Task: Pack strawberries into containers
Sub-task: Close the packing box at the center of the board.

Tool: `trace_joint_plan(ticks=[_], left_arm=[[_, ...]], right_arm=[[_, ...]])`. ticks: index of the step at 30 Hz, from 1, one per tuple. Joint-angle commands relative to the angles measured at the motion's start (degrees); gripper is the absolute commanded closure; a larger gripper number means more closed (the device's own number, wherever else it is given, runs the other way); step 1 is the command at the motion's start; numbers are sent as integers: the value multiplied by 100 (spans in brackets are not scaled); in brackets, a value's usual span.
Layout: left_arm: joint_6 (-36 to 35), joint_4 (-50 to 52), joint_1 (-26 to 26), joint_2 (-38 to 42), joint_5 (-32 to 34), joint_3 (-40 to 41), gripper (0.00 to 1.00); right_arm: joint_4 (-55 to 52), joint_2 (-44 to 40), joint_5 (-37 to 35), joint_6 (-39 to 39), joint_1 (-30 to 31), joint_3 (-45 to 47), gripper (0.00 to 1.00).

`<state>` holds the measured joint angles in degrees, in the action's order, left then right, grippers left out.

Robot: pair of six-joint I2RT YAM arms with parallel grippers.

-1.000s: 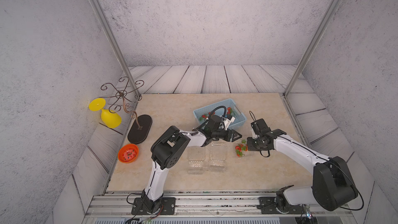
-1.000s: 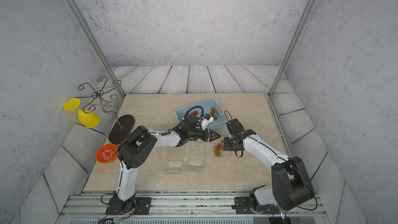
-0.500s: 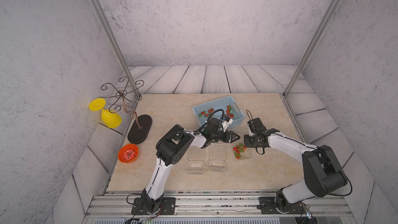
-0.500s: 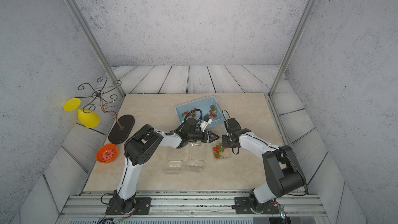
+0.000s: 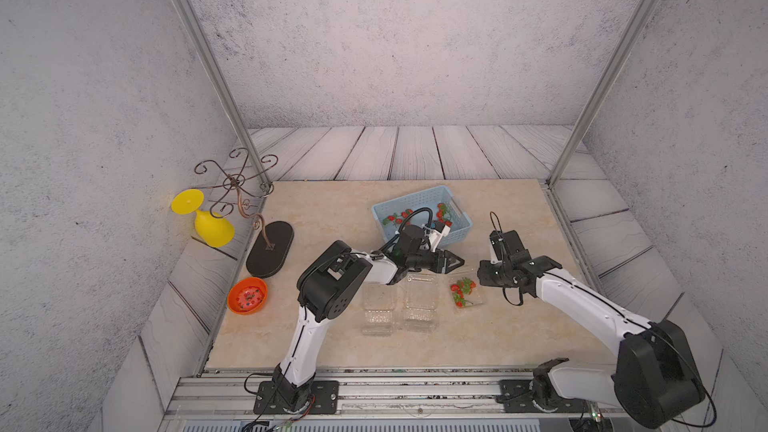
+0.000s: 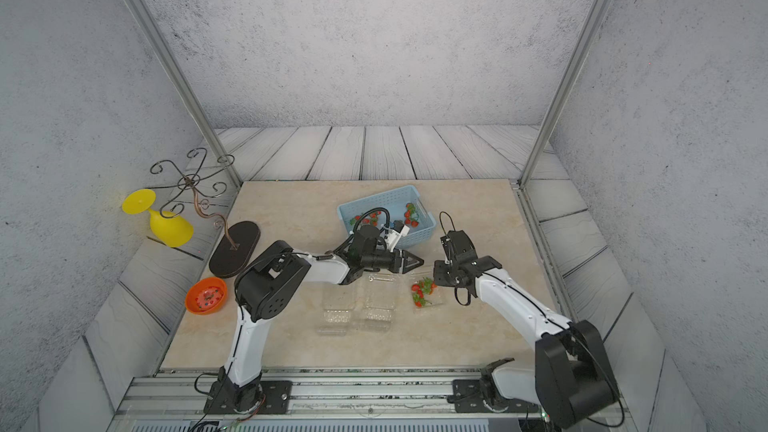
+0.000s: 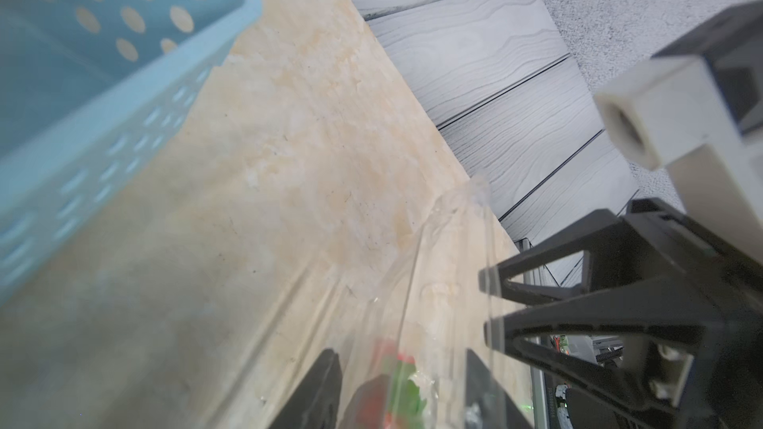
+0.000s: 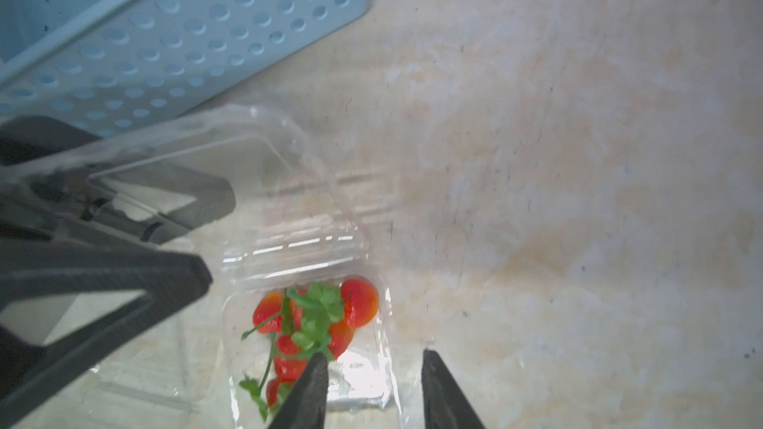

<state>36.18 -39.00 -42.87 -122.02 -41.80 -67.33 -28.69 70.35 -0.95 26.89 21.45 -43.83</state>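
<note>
From my station I see the left gripper (image 5: pixel 457 261) reached out over the table (image 5: pixel 332 209), just in front of the blue basket (image 5: pixel 459 233). Its jaws stand apart. In the right wrist view the raised clear lid (image 8: pixel 231 146) of one container (image 5: pixel 476 301) stands between them, one finger showing through the plastic and the other in front of it. I cannot tell whether either finger presses on it.

The right gripper (image 5: pixel 480 280) sits just beside that same container. Its jaws are apart too, with nothing between them. In its own wrist view one fingertip (image 8: pixel 318 369) overlaps the berries and the other lies over bare table past the container's wall. I cannot tell whether they touch the plastic.

The strawberries (image 5: pixel 462 290) are split. A small heap lies in the open container, red with tangled green caps, and more strawberries (image 5: pixel 397 218) lie in the basket, some at each end.

Two empty containers (image 5: pixel 378 309) lie side by side nearer the left arm's base, lids folded flat.

Off toward the left edge there is an orange bowl (image 5: pixel 239 309) with small beads in it, a yellow goblet (image 5: pixel 212 228) hanging upside down, and a curled wire stand (image 5: pixel 268 253) on a dark oval base.
</note>
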Motion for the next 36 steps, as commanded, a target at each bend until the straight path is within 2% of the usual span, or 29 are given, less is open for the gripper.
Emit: trace_joint_plan(ticks=[1, 7, 12, 18, 25, 32, 36], left_arm=[[-191, 1, -41, 242, -21, 73, 51], [-554, 312, -201, 371, -17, -25, 51], [-738, 511, -331, 529, 0, -48, 51], [-1239, 1026, -467, 901, 263, 26, 51], [-1473, 1271, -689, 1040, 244, 11, 51], [-1604, 1414, -955, 1074, 249, 104, 51], [-1949, 1774, -1149, 1111, 409, 139, 51]], right_arm=[[-489, -495, 262, 446, -1, 288, 59], [-752, -865, 149, 917, -110, 525, 59], [-760, -1248, 277, 1208, -448, 696, 58], [-1070, -1628, 199, 1208, -868, 716, 57], [-1012, -1676, 617, 1326, -1145, 887, 57], [-1231, -1883, 813, 1201, -1485, 637, 56], [-1200, -1916, 1095, 1088, -1719, 578, 55]])
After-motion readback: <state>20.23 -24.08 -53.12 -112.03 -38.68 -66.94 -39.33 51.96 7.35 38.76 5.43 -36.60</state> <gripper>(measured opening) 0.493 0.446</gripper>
